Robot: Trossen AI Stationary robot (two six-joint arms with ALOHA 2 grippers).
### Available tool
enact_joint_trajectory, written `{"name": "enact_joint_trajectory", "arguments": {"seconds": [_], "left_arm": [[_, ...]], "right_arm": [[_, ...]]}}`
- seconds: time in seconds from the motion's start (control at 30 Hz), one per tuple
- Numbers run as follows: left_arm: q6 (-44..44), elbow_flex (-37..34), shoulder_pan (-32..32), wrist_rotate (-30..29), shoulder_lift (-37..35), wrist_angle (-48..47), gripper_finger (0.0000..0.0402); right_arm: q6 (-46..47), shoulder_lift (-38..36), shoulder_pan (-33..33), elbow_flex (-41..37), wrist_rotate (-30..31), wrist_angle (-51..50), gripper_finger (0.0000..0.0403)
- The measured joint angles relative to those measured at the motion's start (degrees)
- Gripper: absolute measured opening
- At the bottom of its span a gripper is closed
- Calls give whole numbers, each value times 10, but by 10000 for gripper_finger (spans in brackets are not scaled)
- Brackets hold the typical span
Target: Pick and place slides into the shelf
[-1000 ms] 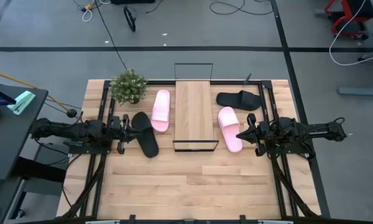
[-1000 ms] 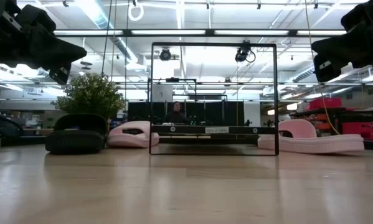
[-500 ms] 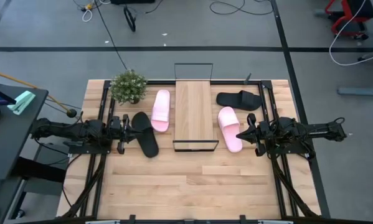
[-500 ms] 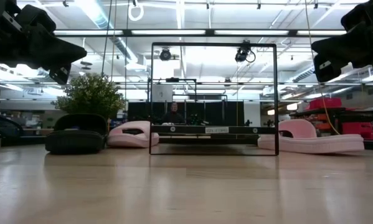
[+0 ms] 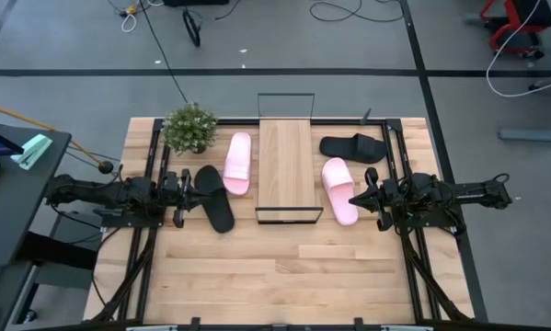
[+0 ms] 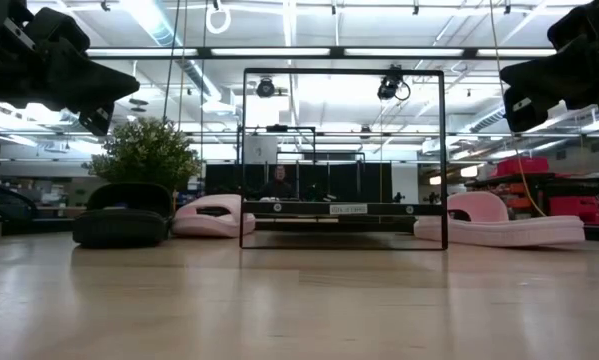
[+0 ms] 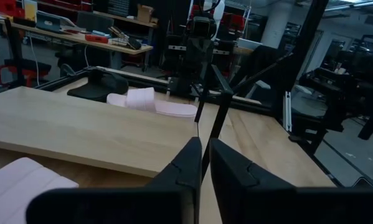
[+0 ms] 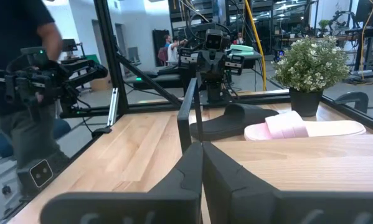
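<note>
In the high view the shelf [image 5: 284, 170], a light plank in a black wire frame, stands mid-table. To its left lie a pale pink slide [image 5: 237, 163] and a black slide [image 5: 213, 197], soles down. To its right lie a second pink slide [image 5: 339, 189] and, farther back, a second black slide [image 5: 353, 146]. My left gripper [image 5: 185, 188] hovers shut over the table's left side, beside the left black slide. My right gripper [image 5: 360, 196] hovers shut beside the right pink slide. The low view shows both arms raised well above the tabletop [image 6: 299, 300].
A small potted plant [image 5: 190, 128] stands at the table's far left, behind the left slides. Black frame rails run along both table sides under the arms. The near half of the tabletop [image 5: 284, 267] is bare wood. A person [image 8: 24, 74] stands beyond the table.
</note>
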Motion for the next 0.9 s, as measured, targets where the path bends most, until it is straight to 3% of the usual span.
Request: {"name": "enact_joint_trajectory", "arguments": {"seconds": [0.9], "left_arm": [[1,0,0,-41,0,1,34]], "right_arm": [[0,0,0,0,0,0,14]]}}
